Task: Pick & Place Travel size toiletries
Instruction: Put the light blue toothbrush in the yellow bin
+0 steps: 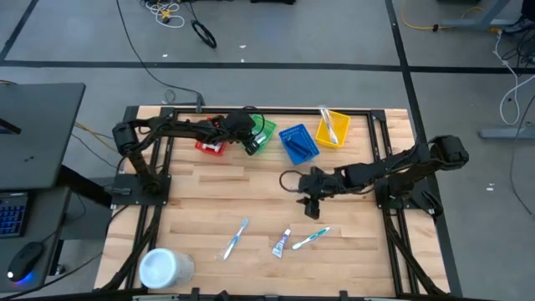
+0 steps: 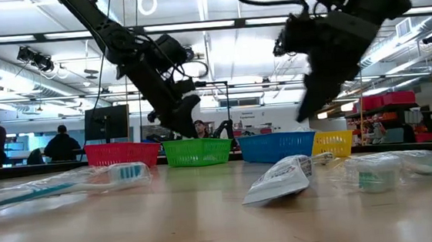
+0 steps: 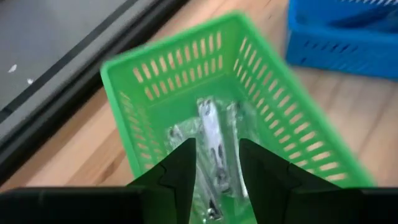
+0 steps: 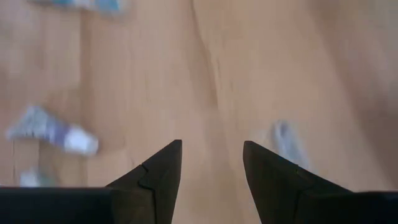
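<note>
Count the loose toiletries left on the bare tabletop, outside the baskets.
4 that I can see: a toothbrush front-left of centre, a small tube beside it at front-centre, another toothbrush just right of the tube, and a small packaged item behind the tube. More lie in the baskets, and some could be hidden.

Four baskets point(image 1: 298, 142), two toothbrushes point(image 1: 235, 237), one tube point(image 1: 282, 243), one small packaged item, one tub point(image 1: 165, 267).
</note>
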`<control>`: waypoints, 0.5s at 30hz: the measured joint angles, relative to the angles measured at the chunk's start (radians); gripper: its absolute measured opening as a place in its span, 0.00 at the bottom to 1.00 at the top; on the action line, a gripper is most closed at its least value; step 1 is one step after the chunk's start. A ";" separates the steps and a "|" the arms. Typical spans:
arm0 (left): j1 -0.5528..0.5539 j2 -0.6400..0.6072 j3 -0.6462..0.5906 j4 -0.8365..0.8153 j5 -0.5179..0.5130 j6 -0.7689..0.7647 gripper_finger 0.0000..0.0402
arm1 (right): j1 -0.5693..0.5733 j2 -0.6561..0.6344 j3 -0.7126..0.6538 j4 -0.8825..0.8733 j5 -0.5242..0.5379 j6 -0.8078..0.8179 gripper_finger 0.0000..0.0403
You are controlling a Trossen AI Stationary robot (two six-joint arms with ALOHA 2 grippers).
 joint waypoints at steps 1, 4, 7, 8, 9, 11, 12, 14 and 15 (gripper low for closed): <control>-0.003 -0.015 0.000 -0.003 0.000 0.000 0.32 | 0.011 0.000 0.000 -0.034 0.000 0.027 0.45; -0.021 -0.067 0.000 -0.020 0.000 -0.001 0.31 | 0.046 0.000 0.000 -0.112 -0.001 0.087 0.45; -0.046 -0.125 0.000 -0.038 0.000 -0.007 0.29 | 0.085 0.000 0.000 -0.123 -0.036 0.098 0.45; -0.058 -0.143 0.000 -0.045 0.000 -0.015 0.29 | 0.097 0.000 0.000 -0.114 -0.046 0.098 0.45; -0.070 -0.156 0.000 -0.046 0.000 -0.030 0.29 | 0.110 0.000 0.000 -0.098 -0.050 0.099 0.45; -0.098 -0.181 0.000 -0.063 0.005 -0.050 0.28 | 0.135 0.000 0.000 -0.061 -0.052 0.097 0.45; -0.115 -0.191 0.000 -0.064 0.006 -0.056 0.28 | 0.147 0.000 0.000 -0.048 -0.053 0.097 0.45; -0.153 -0.204 0.000 -0.075 0.005 -0.058 0.28 | 0.173 0.000 0.000 -0.029 -0.054 0.103 0.45; -0.172 -0.206 0.000 -0.081 0.005 -0.059 0.28 | 0.188 0.000 0.000 -0.023 -0.058 0.113 0.45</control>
